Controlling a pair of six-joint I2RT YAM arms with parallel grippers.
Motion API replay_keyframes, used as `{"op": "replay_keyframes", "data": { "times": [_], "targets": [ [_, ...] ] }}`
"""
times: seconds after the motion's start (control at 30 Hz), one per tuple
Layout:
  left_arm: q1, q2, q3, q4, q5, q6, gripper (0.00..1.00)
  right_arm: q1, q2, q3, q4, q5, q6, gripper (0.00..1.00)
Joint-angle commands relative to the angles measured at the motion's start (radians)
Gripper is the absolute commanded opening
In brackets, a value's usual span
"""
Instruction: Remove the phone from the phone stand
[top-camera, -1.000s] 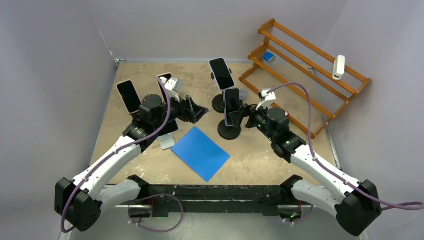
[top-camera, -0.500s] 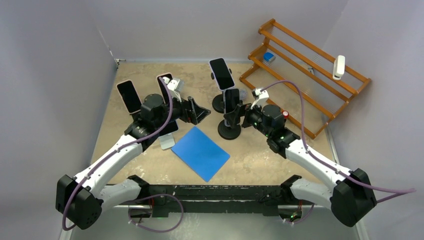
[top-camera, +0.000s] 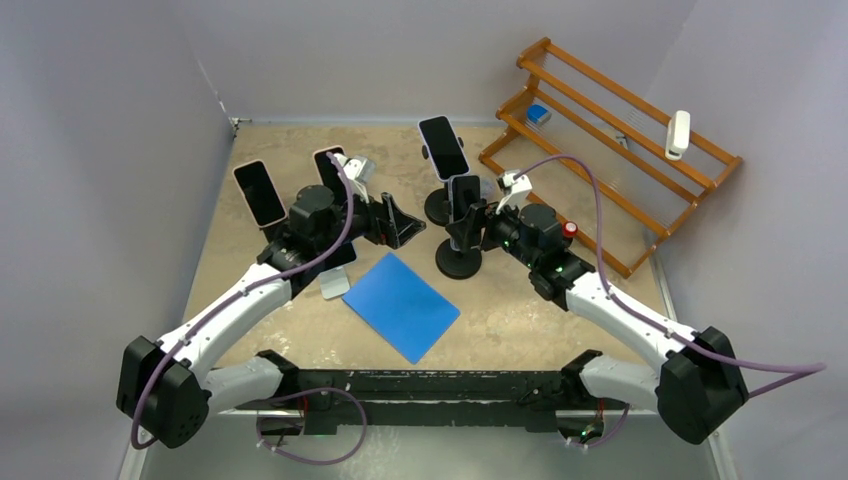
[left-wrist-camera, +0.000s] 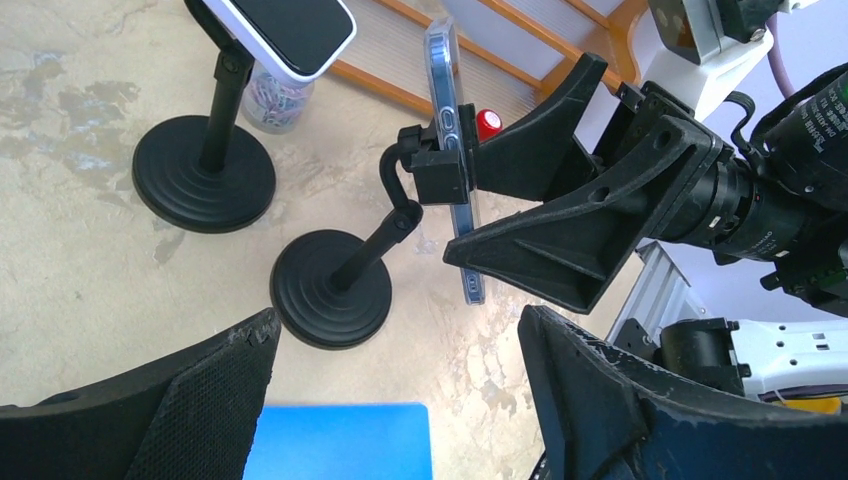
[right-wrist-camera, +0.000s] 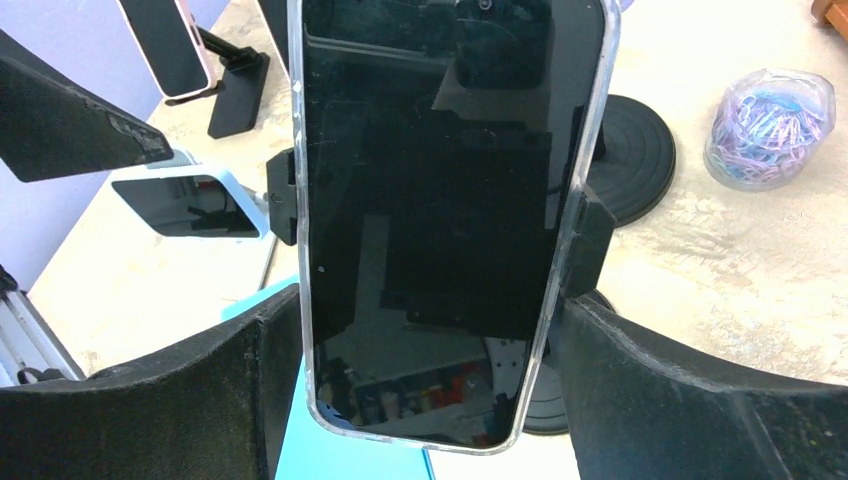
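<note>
Two fingers of the right gripper (right-wrist-camera: 430, 305) are standing spread on either side of the phone (right-wrist-camera: 440, 200), with a thin gap at each edge. That wrist view is showing the dark screen face-on. The left wrist view is showing the phone edge-on, clamped at mid-height in the phone stand (left-wrist-camera: 330, 290). The phone is standing upright, long axis near vertical, screen facing the right gripper. The left gripper (left-wrist-camera: 398, 320) is hovering wide open nearby.

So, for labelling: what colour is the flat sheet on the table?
The sheet is blue, clearest in top external.
</note>
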Motion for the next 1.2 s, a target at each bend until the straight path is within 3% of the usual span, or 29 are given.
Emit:
{"op": "replay_keyframes", "data": {
  "times": [0.0, 0.17, 0.6, 0.83, 1.0, 1.17],
  "targets": [
    [0.001, 0.029, 0.037, 0.07, 0.045, -0.037, 0.86, -0.003, 0.017, 0.046, 0.04, 0.054, -0.043, 0.87],
    [0.001, 0.064, 0.067, 0.075, 0.07, -0.05, 0.84, -0.003, 0.018, 0.04, 0.059, 0.042, -0.015, 0.99],
    [0.002, 0.055, 0.042, 0.075, 0.036, -0.051, 0.84, -0.003, 0.011, 0.012, 0.088, 0.008, 0.124, 0.99],
    [0.005, 0.056, 0.038, 0.077, 0.041, -0.055, 0.84, -0.003, 0.044, 0.032, 0.05, 0.006, 0.119, 0.99],
    [0.005, 0.057, 0.039, 0.082, 0.046, -0.058, 0.84, 0.002, 0.055, 0.031, 0.038, 0.024, 0.092, 0.84],
    [0.008, 0.08, 0.049, 0.11, 0.075, -0.088, 0.84, 0.038, 0.047, 0.046, 0.013, 0.087, 0.039, 0.55]
  ]
}}
